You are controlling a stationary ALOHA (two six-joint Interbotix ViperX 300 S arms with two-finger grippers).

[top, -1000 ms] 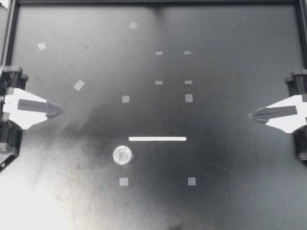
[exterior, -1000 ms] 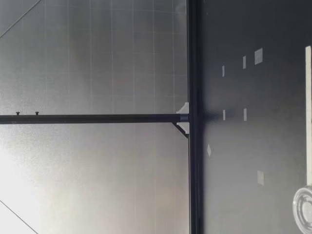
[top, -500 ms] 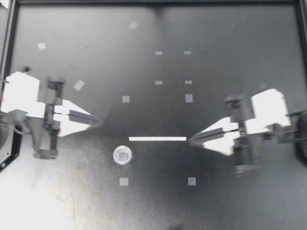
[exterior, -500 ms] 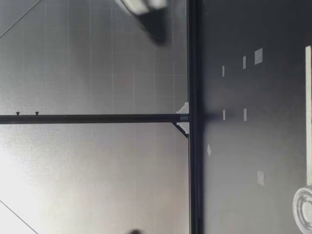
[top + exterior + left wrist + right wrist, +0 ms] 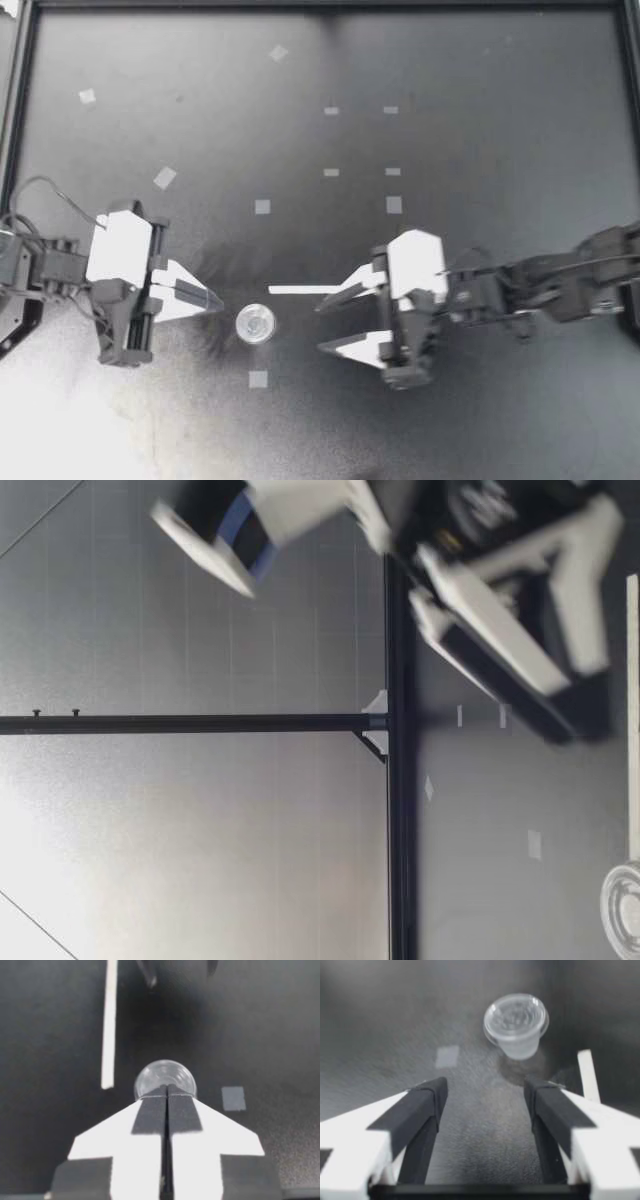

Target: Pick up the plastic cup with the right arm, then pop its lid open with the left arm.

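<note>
Jaws of left gripper (image 5: 214, 299) were closed on nothing, right gripper (image 5: 322, 327) spread wide, small clear plastic cup (image 5: 255, 324) sat between them, lower-left of centre; a clean grasp likely needed the right gripper straddling it squarely.

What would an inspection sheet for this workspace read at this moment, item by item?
Surface: dark table, matt, with glare at one near corner.
Job's things: small clear cup stands on the table, near one end of a white strip.
Clutter: pale tape squares lie flat, scattered over the table; nothing else seen.
Grippers: left gripper shut and empty, tips close to the cup; right gripper open, cup ahead of it, untouched.
Cables: thin wire loop at the left arm, clear of the cup.
Surroundings: black frame rail edges the table; grey panelled wall beyond it.
</note>
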